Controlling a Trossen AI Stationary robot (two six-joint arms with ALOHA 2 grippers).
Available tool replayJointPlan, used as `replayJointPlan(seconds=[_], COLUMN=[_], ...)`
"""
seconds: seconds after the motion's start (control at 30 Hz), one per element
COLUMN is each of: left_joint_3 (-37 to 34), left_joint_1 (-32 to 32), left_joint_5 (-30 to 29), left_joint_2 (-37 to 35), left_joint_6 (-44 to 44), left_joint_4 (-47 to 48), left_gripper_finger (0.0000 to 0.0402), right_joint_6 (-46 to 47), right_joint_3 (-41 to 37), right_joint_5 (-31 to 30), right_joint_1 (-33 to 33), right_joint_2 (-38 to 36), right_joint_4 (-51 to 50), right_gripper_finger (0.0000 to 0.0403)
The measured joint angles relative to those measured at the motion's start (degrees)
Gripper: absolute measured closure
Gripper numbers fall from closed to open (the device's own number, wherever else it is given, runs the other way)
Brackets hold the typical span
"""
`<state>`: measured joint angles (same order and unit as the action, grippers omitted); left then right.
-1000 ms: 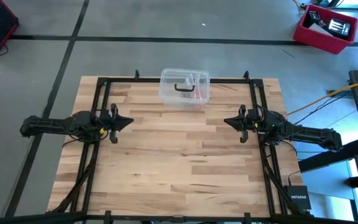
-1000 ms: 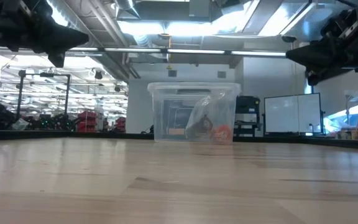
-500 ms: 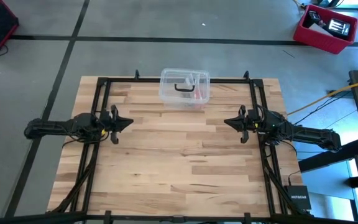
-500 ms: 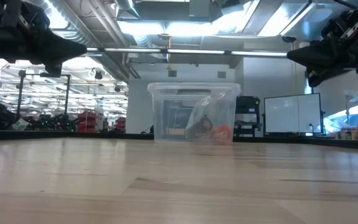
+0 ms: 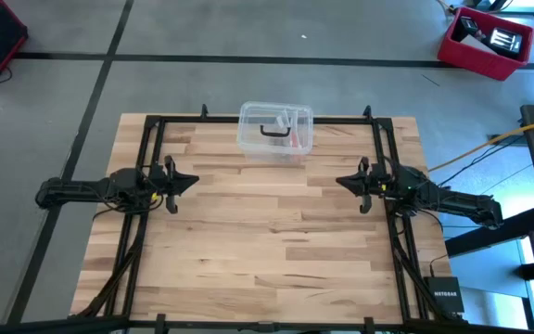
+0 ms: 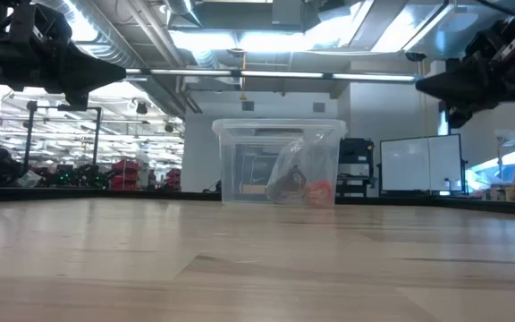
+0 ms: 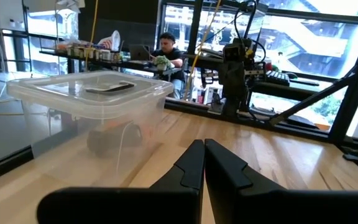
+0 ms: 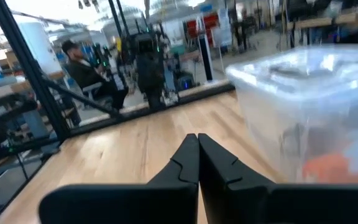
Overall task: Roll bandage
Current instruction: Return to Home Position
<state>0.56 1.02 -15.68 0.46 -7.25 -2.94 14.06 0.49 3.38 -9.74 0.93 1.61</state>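
Observation:
At the table's far middle stands a clear plastic box (image 5: 275, 130) with its lid on. Through its wall a dark brown lump (image 6: 284, 186) shows on the box's floor, beside something orange; it may be the bandage. The left wrist view shows the same lump (image 7: 107, 138). My left gripper (image 5: 196, 181) hovers shut above the table's left side and points toward the right. My right gripper (image 5: 338, 181) hovers shut above the right side, facing it. Both hold nothing and are well clear of the box. In the low view the left gripper (image 6: 122, 67) and the right gripper (image 6: 418, 85) hang high above the tabletop.
A black frame (image 5: 156, 125) runs along the table's far edge and down both sides under the arms. Bare wooden tabletop (image 5: 267, 232) lies between the grippers and toward the near edge. A person (image 7: 166, 46) sits at a desk beyond the table.

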Motion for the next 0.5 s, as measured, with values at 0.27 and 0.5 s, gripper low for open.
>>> replayJointPlan(seconds=[0.27, 0.5], left_joint_3=[-0.02, -0.02], left_joint_1=[0.00, 0.00], left_joint_5=[0.02, 0.02], left_joint_2=[0.01, 0.14], left_joint_6=[0.00, -0.02], left_joint_4=[0.02, 0.02], left_gripper_finger=[0.0396, 0.0396], right_joint_6=[-0.43, -0.41], right_joint_3=[-0.02, -0.03], right_joint_5=[1.18, 1.15], right_joint_1=[0.02, 0.00], right_joint_2=[-0.78, 0.45], right_joint_4=[0.10, 0.11], right_gripper_finger=[0.0400, 0.0400])
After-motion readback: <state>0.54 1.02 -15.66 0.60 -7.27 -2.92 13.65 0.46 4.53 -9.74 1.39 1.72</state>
